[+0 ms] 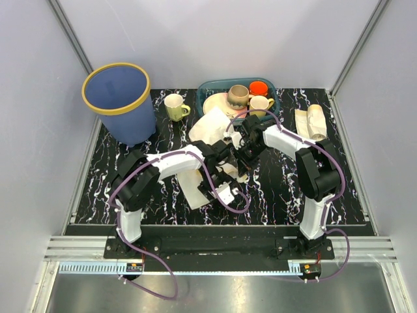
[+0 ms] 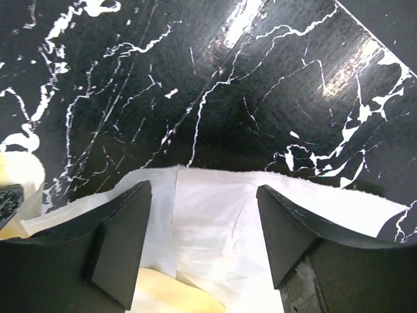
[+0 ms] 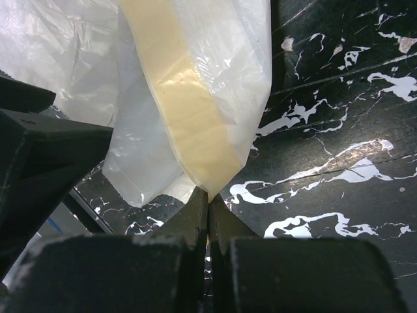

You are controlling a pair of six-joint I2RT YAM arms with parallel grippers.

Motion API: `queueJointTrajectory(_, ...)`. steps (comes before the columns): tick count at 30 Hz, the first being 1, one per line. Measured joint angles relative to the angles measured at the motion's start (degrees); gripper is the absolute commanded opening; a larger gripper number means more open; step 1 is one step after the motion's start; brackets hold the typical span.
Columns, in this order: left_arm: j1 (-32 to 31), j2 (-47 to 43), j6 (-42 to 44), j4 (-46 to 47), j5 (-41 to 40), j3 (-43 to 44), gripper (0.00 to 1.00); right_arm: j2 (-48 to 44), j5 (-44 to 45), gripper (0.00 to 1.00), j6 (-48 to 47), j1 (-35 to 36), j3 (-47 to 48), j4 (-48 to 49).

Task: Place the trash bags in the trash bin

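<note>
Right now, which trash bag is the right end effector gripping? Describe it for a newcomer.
On the black marbled table, look mid-table, just in front of the teal dish basket. The large trash bag lies there, its tip pinched by the right end effector. Unlike the small bundle near the right edge, it is spread-out translucent white film with a cream-yellow band.
</note>
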Motion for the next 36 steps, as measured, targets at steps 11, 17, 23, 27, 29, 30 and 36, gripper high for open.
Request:
queueJointTrajectory(11,-0.04,3.17,1.79,-1.97,-0.72,0.13,0.51,0.0,0.04,0.0,-0.09,-1.16,-0.66,0.07)
queueJointTrajectory(17,-0.11,3.5,2.32,-3.65,-1.16,0.5,0.29,-0.07,0.2,0.0,-0.26,-1.62,-0.94,0.09)
queueJointTrajectory(23,-0.31,3.28,3.39,-4.31,-1.57,0.33,0.03,-0.07,2.25,0.0,-0.79,-2.36,-2.05,1.18)
queueJointTrajectory(27,-0.31,1.29,3.37,-4.31,-2.29,-2.43,0.0,-0.07,3.65,0.0,-1.25,-4.0,-3.19,2.05)
queueJointTrajectory(29,-0.31,0.22,3.3,-3.67,-2.4,-3.82,0.0,-0.07,3.58,0.0,-1.27,-4.37,-3.76,2.27)
queueJointTrajectory(30,-0.33,-0.35,2.99,-3.15,-2.4,-4.44,0.0,-0.07,3.63,0.0,-1.29,-4.39,-4.15,2.47)
queueJointTrajectory(36,-0.39,-6.03,-0.22,-0.46,-2.8,-9.86,0.0,-0.17,6.16,0.0,-1.38,-4.44,-6.67,4.52)
